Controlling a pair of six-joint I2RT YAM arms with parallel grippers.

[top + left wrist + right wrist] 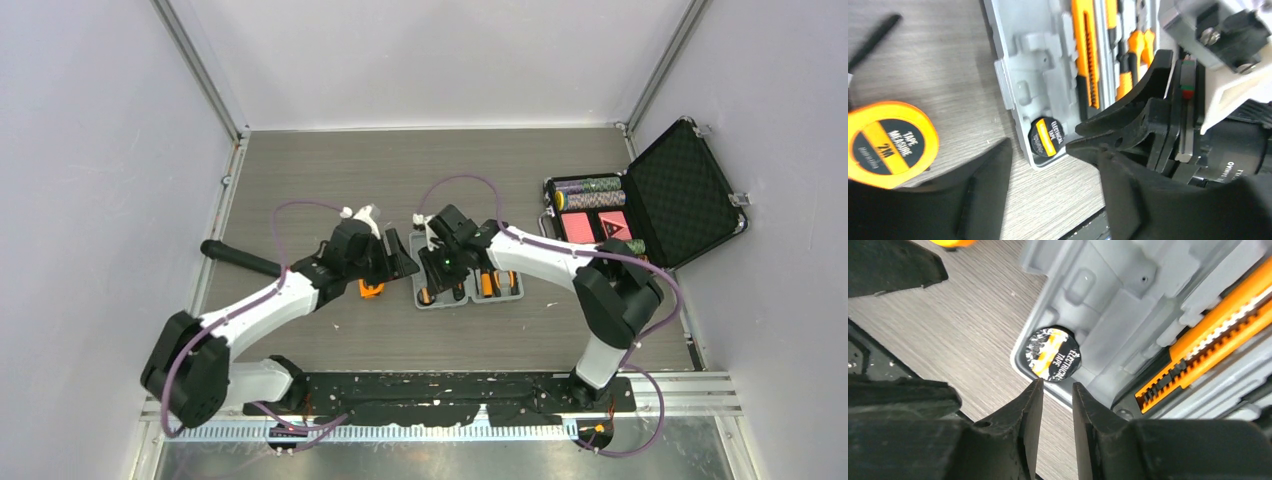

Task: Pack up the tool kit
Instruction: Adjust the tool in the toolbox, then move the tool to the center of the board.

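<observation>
The grey tool kit case lies open in the middle of the table. In a corner slot of it sits a black roll with the words "ELECTRICAL TAPE". Beside the case, on the table, lies the orange tape measure, marked "TAPE MEASURE 2M". The left gripper stands wide and holds nothing. The right gripper shows only a narrow gap, empty, just beside the roll.

Grey moulded tool case, open and flat near the middle of the surface. In its corner slot, black-and-orange electrical tape roll; alongside, slotted orange snap-off knife and orange-handled screwdrivers. Just left of it, orange-and-black tape measure, flat on the surface.
</observation>
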